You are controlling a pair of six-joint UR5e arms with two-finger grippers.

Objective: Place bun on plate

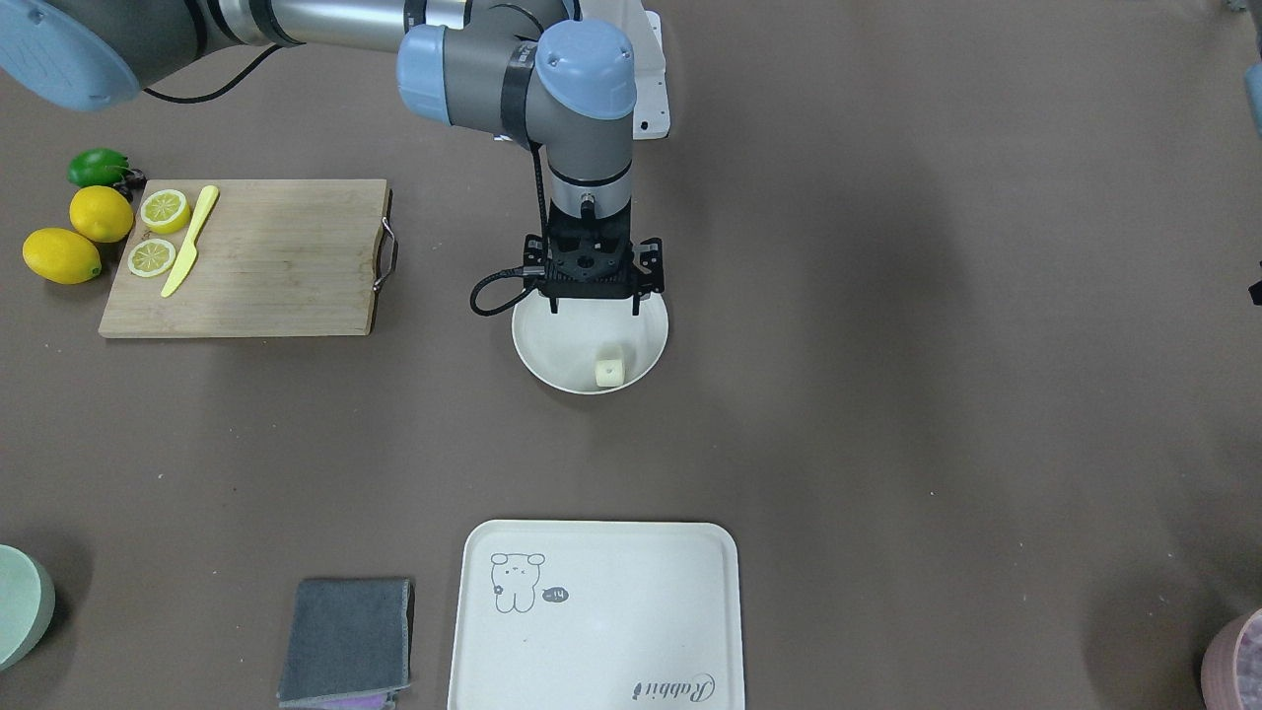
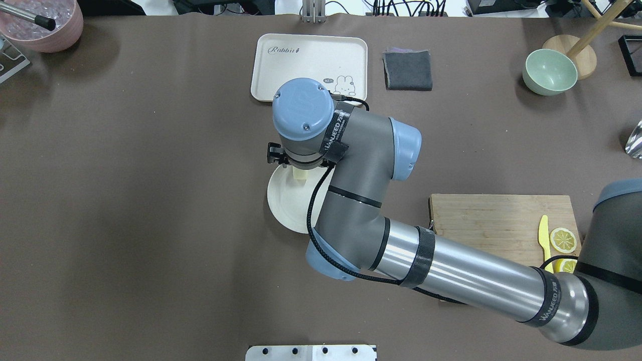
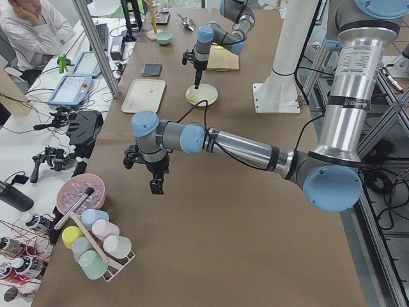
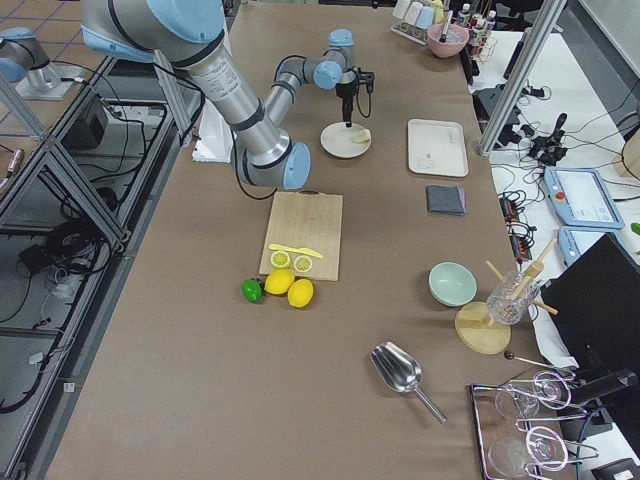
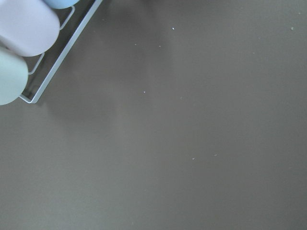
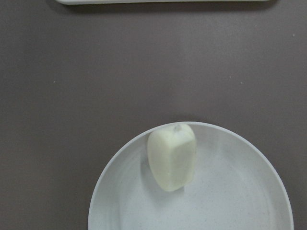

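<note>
The bun [image 1: 609, 371], a small pale cream chunk, lies on the round off-white plate [image 1: 552, 345] near the rim on the side away from the robot. In the right wrist view the bun [image 6: 171, 157] rests just inside the plate's [image 6: 230, 201] far rim, with no fingers showing. My right gripper [image 1: 595, 308] hangs above the plate's near half, open, with nothing between its fingers. From overhead the right wrist covers that gripper, and the bun [image 2: 300, 174] peeks out below it. My left gripper [image 3: 156, 182] hangs over bare table far off; it is empty, but I cannot tell whether it is open or closed.
A wooden cutting board [image 1: 256, 261] holds lemon slices and a yellow knife [image 1: 189, 242]; whole lemons lie beside it. A cream tray [image 1: 611, 631] and a grey cloth [image 1: 345, 641] lie beyond the plate. A cup rack [image 5: 19, 48] stands near the left wrist.
</note>
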